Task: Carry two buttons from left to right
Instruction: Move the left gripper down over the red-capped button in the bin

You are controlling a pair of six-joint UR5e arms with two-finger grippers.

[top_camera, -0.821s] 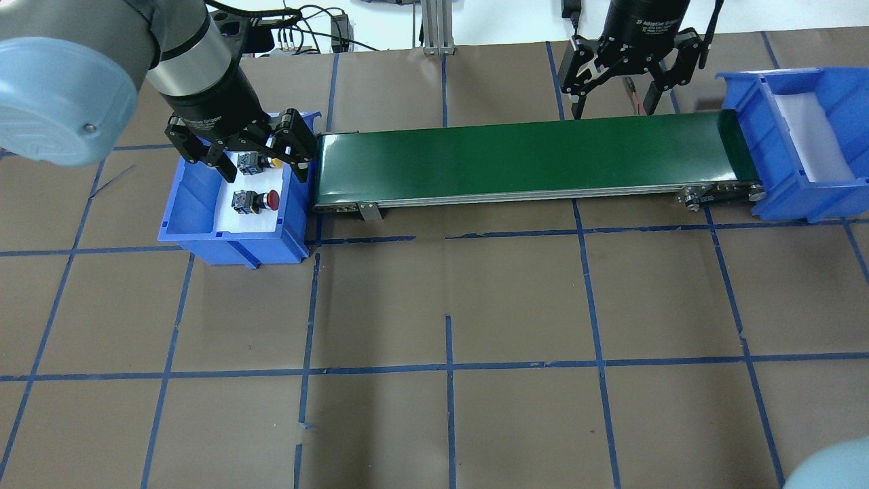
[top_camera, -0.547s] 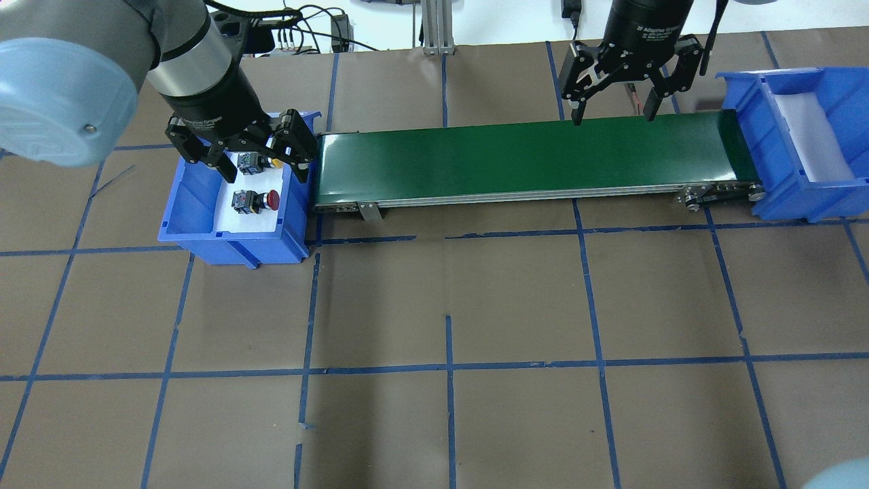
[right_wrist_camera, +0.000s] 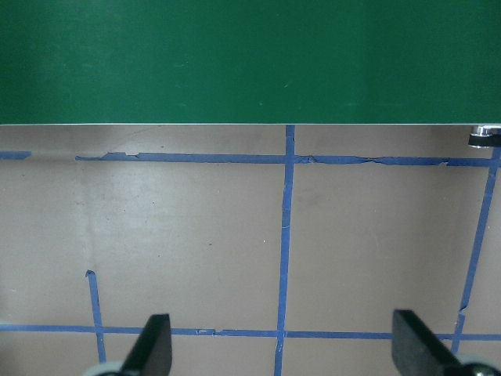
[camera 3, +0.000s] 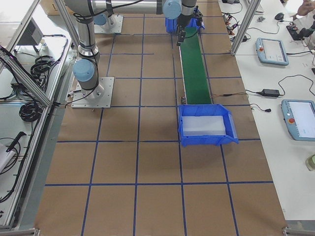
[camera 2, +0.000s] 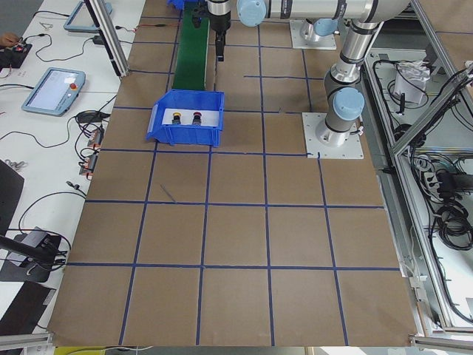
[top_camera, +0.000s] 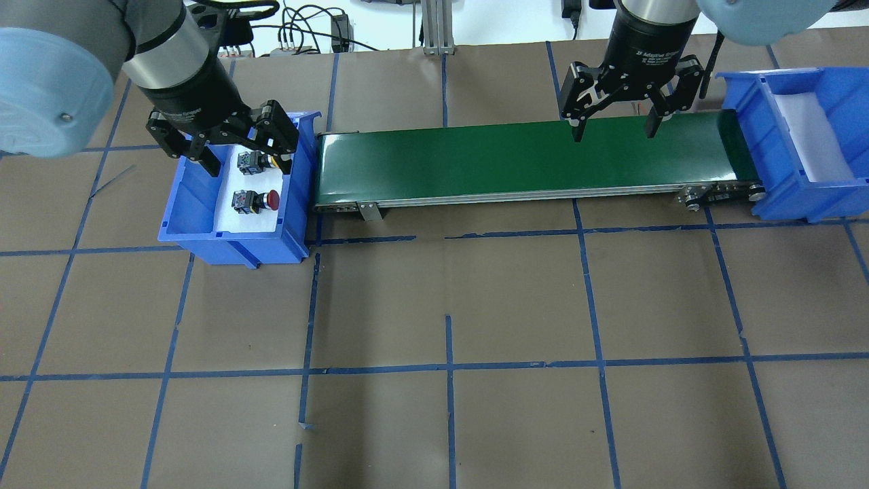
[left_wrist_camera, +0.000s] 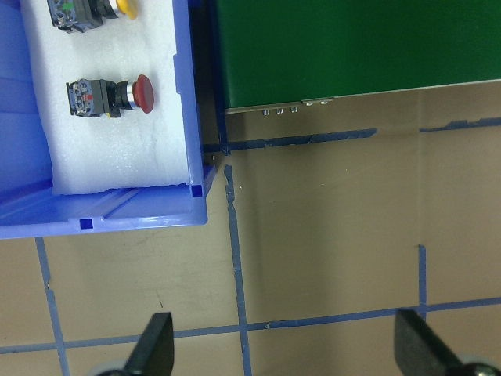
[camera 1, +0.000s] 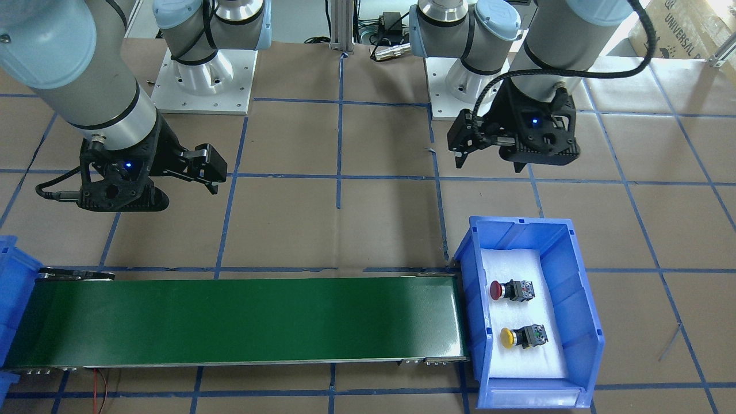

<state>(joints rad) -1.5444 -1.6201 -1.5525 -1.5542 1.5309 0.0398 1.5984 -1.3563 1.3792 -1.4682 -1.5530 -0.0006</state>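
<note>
The red button [top_camera: 256, 201] and the yellow button [top_camera: 258, 161] lie on white foam in the blue bin [top_camera: 234, 246] at the left end of the green conveyor belt [top_camera: 523, 159]. They also show in the front view, red [camera 1: 512, 290] and yellow [camera 1: 523, 337], and in the left wrist view, red [left_wrist_camera: 109, 94] and yellow [left_wrist_camera: 90, 9]. My left gripper [top_camera: 248, 155] is open and empty. It hangs high, on the robot's side of the bin [camera 1: 581, 299]. My right gripper [top_camera: 614, 130] is open and empty by the belt's right part.
A second blue bin [top_camera: 747, 115] with white foam stands at the belt's right end, with nothing in it. Brown paper with blue tape lines covers the table [top_camera: 448, 305]. Cables and a metal post [top_camera: 434, 27] lie at the far edge.
My left gripper has moved slightly up and to the left in the overhead view. My right gripper has moved down in that view, over the belt's edge.
</note>
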